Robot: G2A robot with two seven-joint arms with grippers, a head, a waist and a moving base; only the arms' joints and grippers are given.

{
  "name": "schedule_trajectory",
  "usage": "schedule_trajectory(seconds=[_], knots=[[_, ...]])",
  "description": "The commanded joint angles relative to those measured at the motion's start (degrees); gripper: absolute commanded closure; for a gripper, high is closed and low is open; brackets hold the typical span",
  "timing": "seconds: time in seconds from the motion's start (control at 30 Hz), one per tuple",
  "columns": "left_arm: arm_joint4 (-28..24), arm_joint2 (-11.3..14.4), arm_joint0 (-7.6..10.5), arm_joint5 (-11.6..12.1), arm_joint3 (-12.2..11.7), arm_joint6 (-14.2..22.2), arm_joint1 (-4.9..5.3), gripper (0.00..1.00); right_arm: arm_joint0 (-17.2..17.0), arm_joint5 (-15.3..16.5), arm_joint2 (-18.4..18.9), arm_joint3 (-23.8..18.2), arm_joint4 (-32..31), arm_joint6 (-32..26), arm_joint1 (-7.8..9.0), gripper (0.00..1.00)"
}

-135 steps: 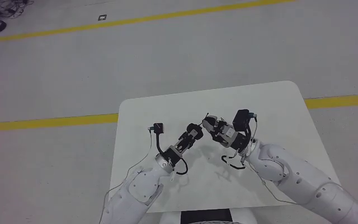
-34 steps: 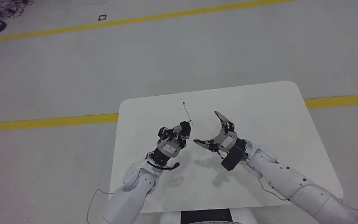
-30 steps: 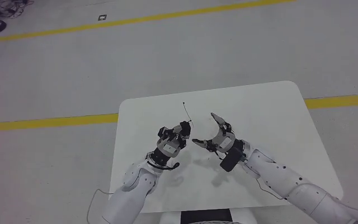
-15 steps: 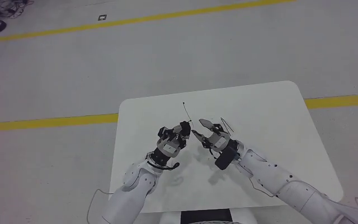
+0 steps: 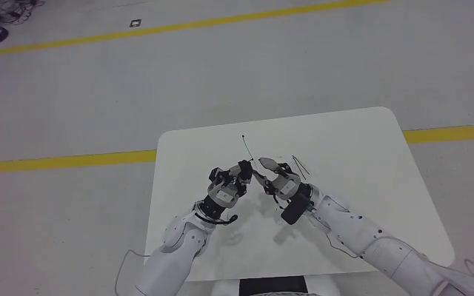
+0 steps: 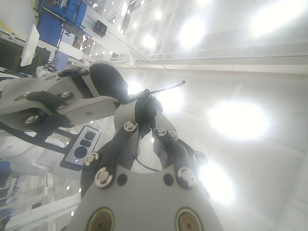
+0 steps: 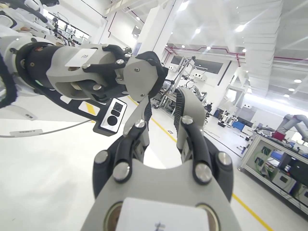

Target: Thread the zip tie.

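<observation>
The zip tie [image 5: 246, 146] is pinched in the left gripper [image 5: 244, 169], whose fingers are closed on it above the middle of the table [image 5: 355, 140]. Its thin tail sticks out past the fingertips toward the table's far edge. In the left wrist view the free end carries a small knob. The part between the pads is a dark bunch set against the glare of ceiling lights, so the tie's head and any loop cannot be made out. From above the tie is a mere hairline, and its held end is hidden by the fingers.

The right gripper [image 7: 163, 97] stands with its jaws apart, holding nothing, just beside the left gripper's tips. One of its fingers [image 6: 105, 81] comes very close to them, but whether it touches the tie cannot be told.

A thin dark strand [image 5: 300, 162] lies on the table just beside the right gripper, on the side away from the left one; what it is cannot be told.

Both forearms cross the near part of the table. The tabletop runs on well past the grippers toward its far edge and right corner, while its left edge is nearer. Yellow floor lines [image 5: 74, 160] run beyond the table.
</observation>
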State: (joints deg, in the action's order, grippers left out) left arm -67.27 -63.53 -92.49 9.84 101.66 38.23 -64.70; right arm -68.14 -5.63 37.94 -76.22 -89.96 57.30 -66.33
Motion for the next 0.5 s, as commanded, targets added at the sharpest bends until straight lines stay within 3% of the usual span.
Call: schedule_trajectory(seconds=[0.0,0.47], knots=[[0.0,0.0,0.0,0.0,0.0,0.0,0.0,1.0,0.02,0.01,0.14,0.02,0.0,0.08,-0.09,0.78],[0.0,0.0,0.0,0.0,0.0,0.0,0.0,1.0,0.64,0.29,0.07,-0.01,0.0,0.33,-0.64,0.84]])
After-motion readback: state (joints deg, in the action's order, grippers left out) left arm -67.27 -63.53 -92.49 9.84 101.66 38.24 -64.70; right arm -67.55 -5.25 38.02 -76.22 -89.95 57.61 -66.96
